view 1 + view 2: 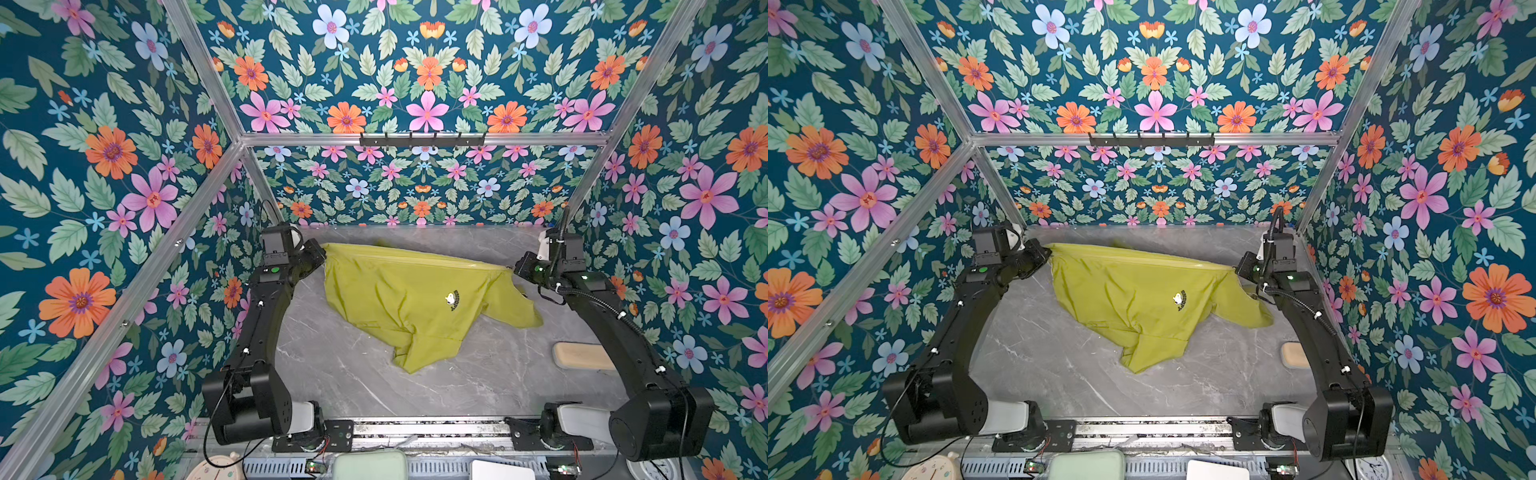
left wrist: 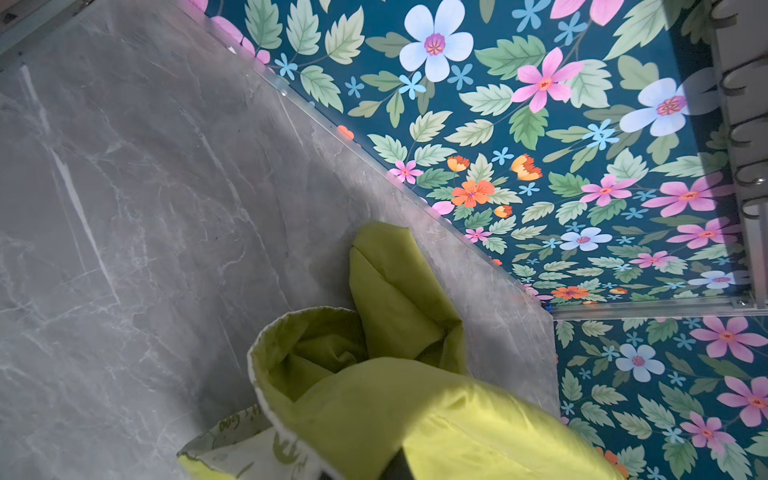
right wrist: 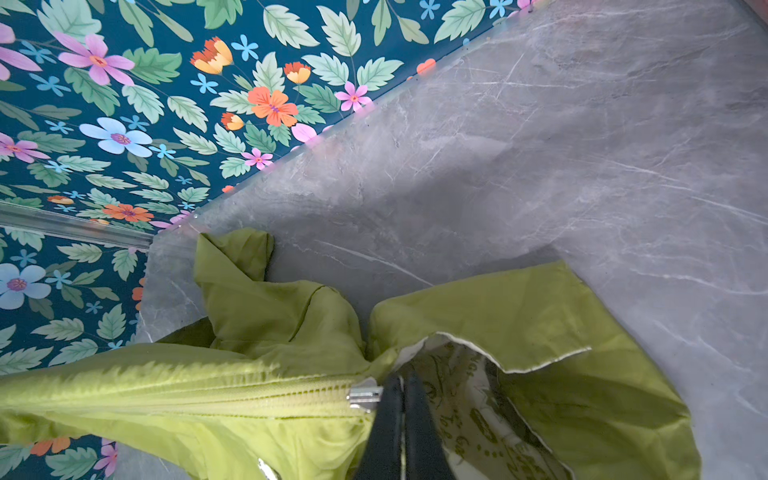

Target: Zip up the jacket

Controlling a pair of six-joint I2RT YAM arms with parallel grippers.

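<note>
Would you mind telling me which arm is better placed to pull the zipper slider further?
Right: the right gripper is shut beside the slider, while the left gripper only holds the far end of the jacket.

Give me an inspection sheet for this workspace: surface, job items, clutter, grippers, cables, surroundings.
Surface: grey marble-look tabletop, no spills seen.
Job's things: jacket stretched between both grippers, lower part draped on the table; zipper slider at the right gripper's end.
Clutter: beige oblong block beside the right arm.
Grippers: left gripper and right gripper both shut on the jacket.
Cables: black cable looping by the left arm's base; corrugated hose along the right arm.
Surroundings: floral walls; hook rack on the back rail.
</note>
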